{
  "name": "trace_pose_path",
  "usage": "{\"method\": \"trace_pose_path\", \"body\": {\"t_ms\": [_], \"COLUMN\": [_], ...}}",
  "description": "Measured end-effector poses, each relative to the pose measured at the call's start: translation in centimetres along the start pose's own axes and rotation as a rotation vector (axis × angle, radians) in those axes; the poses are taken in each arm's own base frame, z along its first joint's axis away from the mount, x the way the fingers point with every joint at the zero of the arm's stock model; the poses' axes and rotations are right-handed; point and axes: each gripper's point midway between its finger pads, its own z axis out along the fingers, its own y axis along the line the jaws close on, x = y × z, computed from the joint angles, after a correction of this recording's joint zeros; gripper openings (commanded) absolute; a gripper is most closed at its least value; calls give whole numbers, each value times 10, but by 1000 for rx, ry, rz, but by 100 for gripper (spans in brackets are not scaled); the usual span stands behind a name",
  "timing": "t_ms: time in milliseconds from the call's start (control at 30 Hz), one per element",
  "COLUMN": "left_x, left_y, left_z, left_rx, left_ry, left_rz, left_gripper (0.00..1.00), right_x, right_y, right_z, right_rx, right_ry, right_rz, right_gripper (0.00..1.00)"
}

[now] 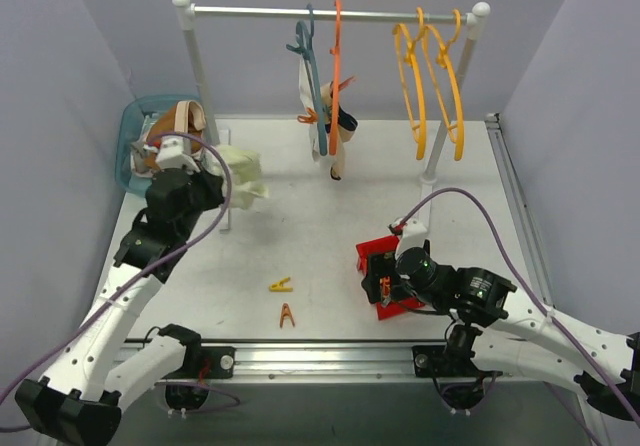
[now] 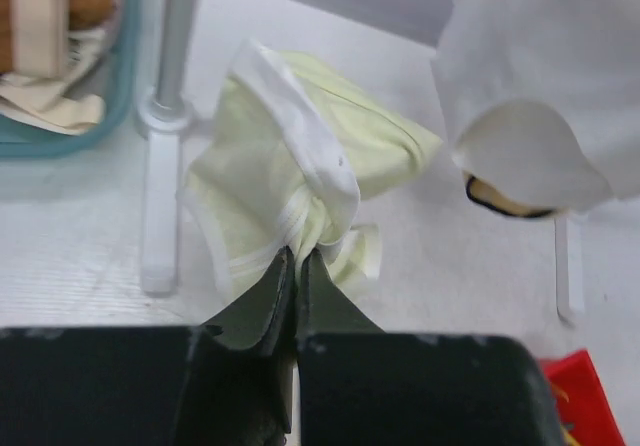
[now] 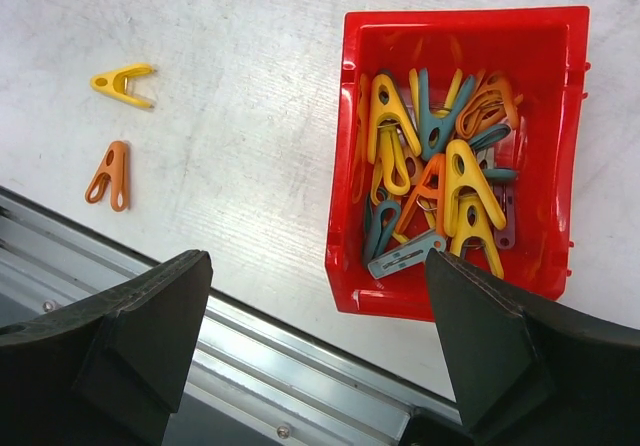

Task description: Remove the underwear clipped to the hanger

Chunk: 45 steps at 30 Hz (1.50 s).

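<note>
My left gripper (image 2: 298,258) is shut on a pale yellow-green pair of underwear (image 2: 300,166) with white trim, held above the table near the rack's left leg; it also shows in the top view (image 1: 243,174). More underwear (image 1: 325,116), white and dark-trimmed, hangs clipped on the blue and orange hangers (image 1: 322,66) on the rail; its lower part shows in the left wrist view (image 2: 540,96). My right gripper (image 3: 318,296) is open and empty, above the red bin.
A teal basket (image 1: 130,141) at the back left holds brown and cream underwear (image 2: 50,26). A red bin (image 3: 460,156) holds several clothespins. A yellow pin (image 3: 122,83) and an orange pin (image 3: 110,174) lie on the table. Two empty yellow hangers (image 1: 430,76) hang on the right.
</note>
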Motion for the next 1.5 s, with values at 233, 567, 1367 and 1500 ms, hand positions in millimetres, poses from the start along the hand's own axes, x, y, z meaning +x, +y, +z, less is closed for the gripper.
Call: {"method": "trace_pose_path", "body": {"t_ms": [233, 567, 1367, 1500], "left_x": [-60, -109, -135, -122], "left_y": [100, 184, 155, 123], "left_z": [5, 71, 16, -26], "left_rx": [-250, -385, -283, -175], "left_ry": [-110, -195, -301, -310], "left_rz": [-136, -214, -323, -309], "left_gripper": [3, 3, 94, 94], "right_x": [3, 11, 9, 12], "right_y": [6, 29, 157, 167], "right_z": [5, 23, 116, 138], "right_rx": [-17, -84, -305, -326], "right_ry": [23, 82, 257, 295], "right_rz": [-18, -35, -396, -525], "right_gripper": [91, 91, 96, 96]}}
